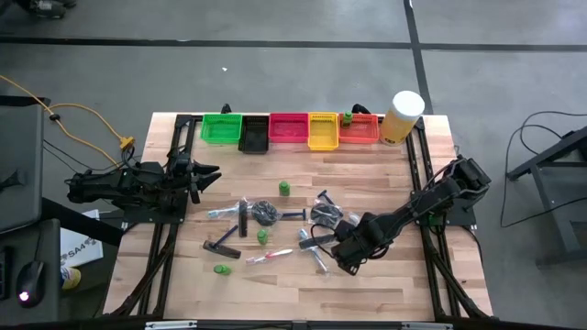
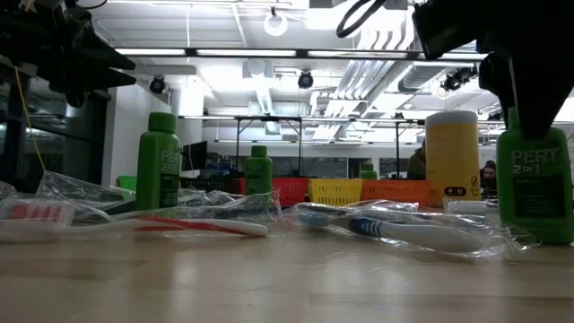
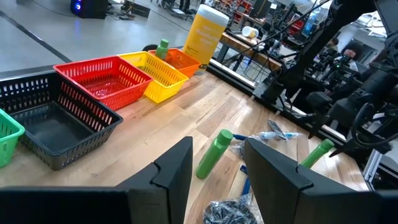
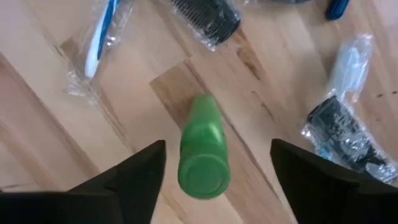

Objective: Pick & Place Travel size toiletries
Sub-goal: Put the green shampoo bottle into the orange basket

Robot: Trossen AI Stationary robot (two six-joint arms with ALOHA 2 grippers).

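Lower right of the high view, the right gripper (image 4: 214, 168) straddles an upright green bottle (image 4: 203, 149), fingers apart, not touching; left gripper (image 3: 217, 171) fingers part-open, empty.

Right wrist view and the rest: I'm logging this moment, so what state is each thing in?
Right gripper: open, straddling small green plastic bottle, which stands upright.
Left gripper: open, empty.
Orange plastic bin: holds one green bottle.
Black plastic bin: empty.
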